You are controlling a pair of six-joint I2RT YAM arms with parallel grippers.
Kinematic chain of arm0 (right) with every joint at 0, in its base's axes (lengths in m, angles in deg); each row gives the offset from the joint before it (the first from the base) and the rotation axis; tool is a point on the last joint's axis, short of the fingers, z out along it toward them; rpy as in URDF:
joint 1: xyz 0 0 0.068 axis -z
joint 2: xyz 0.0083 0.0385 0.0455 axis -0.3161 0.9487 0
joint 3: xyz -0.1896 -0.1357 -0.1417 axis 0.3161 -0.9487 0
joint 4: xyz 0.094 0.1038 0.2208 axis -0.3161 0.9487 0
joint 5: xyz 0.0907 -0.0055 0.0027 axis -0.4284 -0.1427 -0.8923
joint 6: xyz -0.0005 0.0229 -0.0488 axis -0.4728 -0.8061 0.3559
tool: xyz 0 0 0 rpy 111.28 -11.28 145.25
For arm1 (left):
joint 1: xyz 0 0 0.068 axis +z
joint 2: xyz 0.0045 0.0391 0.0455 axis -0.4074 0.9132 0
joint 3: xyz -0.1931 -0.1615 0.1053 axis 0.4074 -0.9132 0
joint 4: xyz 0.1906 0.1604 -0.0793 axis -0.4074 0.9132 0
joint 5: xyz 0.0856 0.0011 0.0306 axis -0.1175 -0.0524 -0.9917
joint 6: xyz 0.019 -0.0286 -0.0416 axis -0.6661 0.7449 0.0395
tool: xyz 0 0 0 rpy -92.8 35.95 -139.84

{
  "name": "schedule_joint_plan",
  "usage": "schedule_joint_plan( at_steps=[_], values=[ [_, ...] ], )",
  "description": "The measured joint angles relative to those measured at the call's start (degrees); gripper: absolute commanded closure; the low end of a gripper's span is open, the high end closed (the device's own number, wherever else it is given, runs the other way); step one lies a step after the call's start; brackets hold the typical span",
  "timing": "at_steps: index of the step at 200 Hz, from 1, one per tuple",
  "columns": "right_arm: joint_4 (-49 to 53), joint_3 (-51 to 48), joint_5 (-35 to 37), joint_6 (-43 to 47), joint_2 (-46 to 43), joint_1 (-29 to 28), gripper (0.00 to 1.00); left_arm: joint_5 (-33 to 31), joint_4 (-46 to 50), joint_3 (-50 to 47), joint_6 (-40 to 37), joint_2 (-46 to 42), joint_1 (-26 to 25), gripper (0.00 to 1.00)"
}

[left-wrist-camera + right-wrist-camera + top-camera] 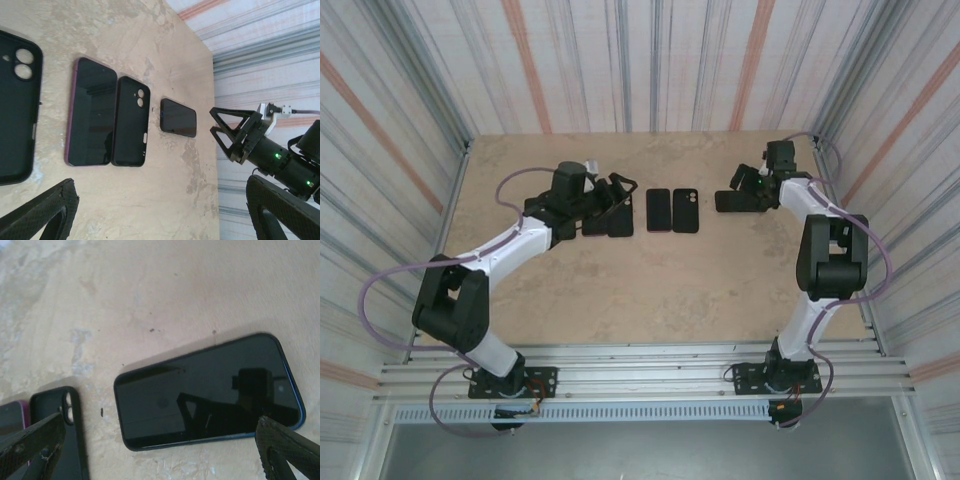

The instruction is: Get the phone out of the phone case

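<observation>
A dark phone with a blue rim (210, 390) lies screen up and bare on the table at the right (730, 200). My right gripper (160, 424) hovers open just over it, one finger (30, 445) off each end. An empty black phone case (15, 110) with round camera holes lies at the left (620, 222). My left gripper (160, 200) stands open beside that case (613, 203), holding nothing. The left wrist view also takes in the blue phone (178, 117) and the right gripper (232, 132) beyond it.
Between the two arms lie a purple-rimmed phone (90, 112), screen up, and a second empty black case (130, 121), side by side (658, 210) (686, 210). Striped walls close in the wooden table (650, 290) on three sides.
</observation>
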Motion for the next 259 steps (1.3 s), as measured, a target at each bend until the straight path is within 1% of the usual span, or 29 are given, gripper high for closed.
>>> schedule_joint_plan(
  at_steps=[43, 74, 119, 172, 220, 259],
  values=[
    [5.6, 0.3, 5.3, -10.4, 0.0, -1.9, 0.01, 1.9, -0.5, -1.2, 0.0, 0.0, 1.2, 0.1],
    [7.6, 0.3, 6.8, -17.1, 0.9, -3.0, 0.01, 3.3, -1.4, -1.3, 0.0, 0.0, 1.7, 0.1],
    [9.3, 2.2, 7.2, -23.2, 5.7, -3.9, 0.01, 4.3, -2.6, -1.9, 0.1, 0.0, 2.5, 0.1],
    [9.2, 4.3, 7.2, -26.3, 9.0, -4.0, 0.01, 5.0, -2.6, -2.5, 0.1, 0.0, 3.3, 0.1],
    [8.5, 9.1, 8.7, -26.7, 12.5, -4.0, 0.01, 5.3, -2.6, -2.8, 0.1, 0.0, 3.3, 0.1],
    [9.8, 14.4, 10.4, -26.7, 16.0, -4.0, 0.01, 5.4, -2.6, -2.9, 0.1, 0.0, 3.4, 0.1]
  ],
)
